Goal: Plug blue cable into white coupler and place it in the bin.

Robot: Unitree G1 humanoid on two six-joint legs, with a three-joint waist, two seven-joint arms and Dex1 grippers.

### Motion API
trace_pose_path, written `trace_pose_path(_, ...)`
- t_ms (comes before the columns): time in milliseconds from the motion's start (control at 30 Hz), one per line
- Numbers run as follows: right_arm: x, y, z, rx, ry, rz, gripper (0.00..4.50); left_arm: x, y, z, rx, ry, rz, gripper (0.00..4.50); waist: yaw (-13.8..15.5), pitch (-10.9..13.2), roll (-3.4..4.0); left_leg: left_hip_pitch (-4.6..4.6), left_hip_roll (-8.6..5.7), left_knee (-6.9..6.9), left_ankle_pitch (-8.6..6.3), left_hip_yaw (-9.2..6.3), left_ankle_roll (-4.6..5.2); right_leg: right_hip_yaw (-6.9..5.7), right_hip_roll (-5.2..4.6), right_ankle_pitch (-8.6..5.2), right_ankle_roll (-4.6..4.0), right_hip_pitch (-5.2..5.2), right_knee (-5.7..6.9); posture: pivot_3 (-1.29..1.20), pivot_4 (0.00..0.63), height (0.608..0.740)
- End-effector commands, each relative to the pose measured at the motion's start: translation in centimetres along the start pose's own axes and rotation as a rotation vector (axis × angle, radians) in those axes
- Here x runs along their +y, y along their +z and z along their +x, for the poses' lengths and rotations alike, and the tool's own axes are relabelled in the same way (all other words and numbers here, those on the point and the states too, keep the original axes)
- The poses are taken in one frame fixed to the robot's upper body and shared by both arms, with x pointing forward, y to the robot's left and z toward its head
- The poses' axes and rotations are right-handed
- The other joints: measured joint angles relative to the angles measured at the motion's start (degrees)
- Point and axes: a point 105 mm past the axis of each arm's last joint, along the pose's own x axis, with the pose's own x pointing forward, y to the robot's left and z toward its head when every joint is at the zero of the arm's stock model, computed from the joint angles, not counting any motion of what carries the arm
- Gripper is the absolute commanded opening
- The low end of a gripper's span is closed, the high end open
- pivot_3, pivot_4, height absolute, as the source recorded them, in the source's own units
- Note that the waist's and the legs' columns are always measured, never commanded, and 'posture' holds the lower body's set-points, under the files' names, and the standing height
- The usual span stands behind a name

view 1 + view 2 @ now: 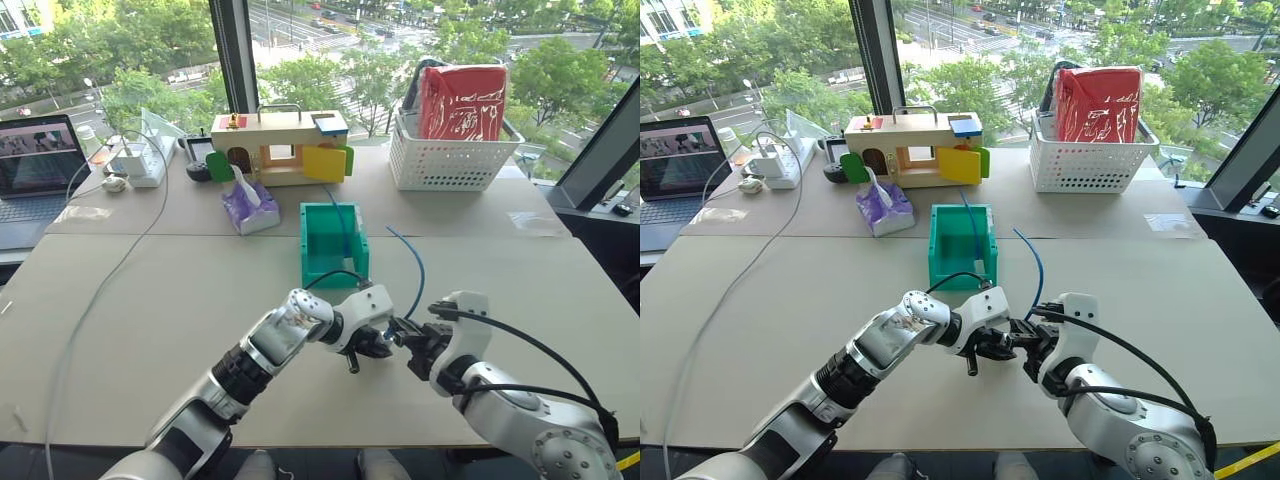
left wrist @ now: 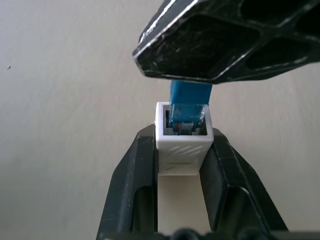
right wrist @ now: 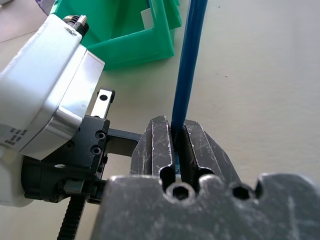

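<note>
My left gripper (image 2: 182,137) is shut on the white coupler (image 2: 181,150), its dark socket facing away from the wrist. The blue cable's clear plug (image 2: 186,117) sits in the mouth of that socket. Right behind the plug, my right gripper (image 3: 177,129) is shut on the blue cable (image 3: 191,55). From there the cable arcs up and back toward the bin's right side (image 1: 416,268). Both grippers meet tip to tip just above the table, left (image 1: 385,343) and right (image 1: 412,342), in front of the teal bin (image 1: 310,250).
A thin blue strand (image 1: 342,225) lies inside the bin. Behind it are a purple tissue pack (image 1: 250,210), a wooden toy box (image 1: 280,140) and a white lattice basket (image 1: 445,165). At far left are a laptop (image 1: 35,160) and power strip (image 1: 140,165). A long grey cord (image 1: 95,295) crosses the table's left side.
</note>
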Motion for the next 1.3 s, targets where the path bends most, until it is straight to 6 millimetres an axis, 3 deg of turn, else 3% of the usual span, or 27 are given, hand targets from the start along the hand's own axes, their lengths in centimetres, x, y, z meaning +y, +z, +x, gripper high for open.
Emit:
trace_pose_path(33, -0.1, -2.0, 0.2, 0.088, 0.011, 0.011, 0.0, -0.5, 1.2, -0.3, -0.051, -0.031, 0.013, 1.17, 0.0, 0.0, 0.0, 0.0, 0.0, 0.0, 0.0, 0.0, 0.0, 0.0, 0.0, 0.0, 0.0, 0.0, 0.0, 0.0, 0.15, 0.74)
trace_pose_path(100, -0.6, -1.4, 0.1, 0.06, -0.011, 0.003, 0.0, -0.9, 1.4, -0.6, -0.077, -0.081, 0.026, 2.03, 0.0, 0.0, 0.0, -0.03, 0.0, 0.0, 0.0, 0.0, 0.0, 0.0, 0.0, 0.0, 0.0, -0.02, 0.0, 0.0, 0.15, 0.74)
trace_pose_path(167, -0.9, -0.9, 0.0, 0.043, -0.024, -0.002, 0.0, -1.0, 1.4, -0.8, -0.095, -0.109, 0.049, 2.49, 0.0, 0.0, 0.01, -0.03, -0.01, 0.0, 0.0, 0.0, 0.0, 0.0, 0.0, 0.0, 0.0, -0.02, 0.0, 0.0, 0.15, 0.74)
trace_pose_path(200, -1.4, -0.2, -0.2, 0.017, -0.036, -0.003, 0.0, -0.9, 1.0, -1.4, -0.097, -0.145, 0.073, 3.02, 0.0, 0.0, 0.01, -0.03, -0.01, 0.0, 0.0, 0.0, 0.0, 0.0, 0.0, 0.0, 0.0, -0.03, 0.0, 0.0, 0.15, 0.74)
trace_pose_path(300, -2.1, 2.3, -1.2, -0.06, -0.04, 0.002, 0.0, 0.1, -0.1, -3.4, -0.102, -0.169, 0.119, 3.11, 0.1, 0.0, 0.01, -0.04, -0.01, 0.0, 0.0, 0.01, 0.0, 0.01, -0.01, 0.01, -0.01, -0.06, 0.0, 0.0, 0.15, 0.74)
trace_pose_path(500, -3.4, 7.3, -2.9, -0.142, -0.006, -0.043, 0.0, 1.4, -0.5, -6.7, -0.183, -0.126, 0.183, 3.11, 0.3, 0.1, 0.09, -0.13, -0.05, 0.0, 0.0, 0.01, 0.0, 0.01, -0.07, 0.01, -0.03, -0.09, -0.03, 0.0, 0.15, 0.74)
trace_pose_path(633, -2.0, 12.1, -2.7, -0.193, 0.103, -0.127, 0.0, 2.4, -0.6, -7.7, -0.218, -0.048, 0.155, 3.11, 0.3, 0.1, 0.07, -0.17, -0.07, -0.01, 0.0, 0.01, 0.0, 0.01, -0.09, 0.14, -0.25, -0.1, -0.04, 0.0, 0.15, 0.74)
trace_pose_path(800, 1.2, 15.3, 0.8, -0.176, 0.264, -0.224, 0.0, 2.2, -1.5, -8.0, -0.219, 0.007, 0.139, 3.11, -0.5, 0.1, 0.12, -0.11, 0.0, -0.03, 0.0, 0.02, 0.01, 0.04, 0.01, 0.17, -0.31, -0.1, -0.03, 0.0, 0.15, 0.74)
trace_pose_path(933, 2.6, 15.5, 5.3, -0.117, 0.325, -0.313, 0.0, 1.6, -2.3, -8.4, -0.218, 0.066, 0.118, 3.11, -1.0, 0.2, 0.14, -0.13, 0.02, -0.08, 0.0, 0.0, 0.02, 0.02, 0.02, 0.23, -0.43, -0.14, -0.04, 0.0, 0.15, 0.74)
trace_pose_path(1200, 3.9, 14.8, 11.2, -0.052, 0.409, -0.427, 0.0, 1.5, -2.3, -10.3, -0.275, 0.24, 0.046, 3.11, -0.6, 0.3, 0.32, -0.42, -0.02, -0.06, 0.0, -0.04, 0.02, -0.05, -0.06, 0.25, -0.44, -0.47, 0.07, 0.0, 0.15, 0.74)
trace_pose_path(1267, 4.9, 15.2, 12.1, -0.057, 0.453, -0.409, 0.88, 1.6, -2.2, -10.9, -0.284, 0.291, 0.035, 3.17, -0.8, 0.4, 0.33, -0.42, -0.05, -0.06, 0.0, -0.04, 0.02, -0.07, -0.07, 0.26, -0.45, -0.48, 0.1, 0.0, 0.15, 0.74)
trace_pose_path(1300, 5.5, 15.4, 12.3, -0.059, 0.478, -0.41, 1.02, 1.6, -2.2, -11.2, -0.289, 0.314, 0.026, 3.17, -0.9, 0.4, 0.34, -0.41, -0.05, -0.06, 0.0, -0.04, 0.02, -0.06, -0.08, 0.26, -0.45, -0.48, 0.12, 0.0, 0.15, 0.74)
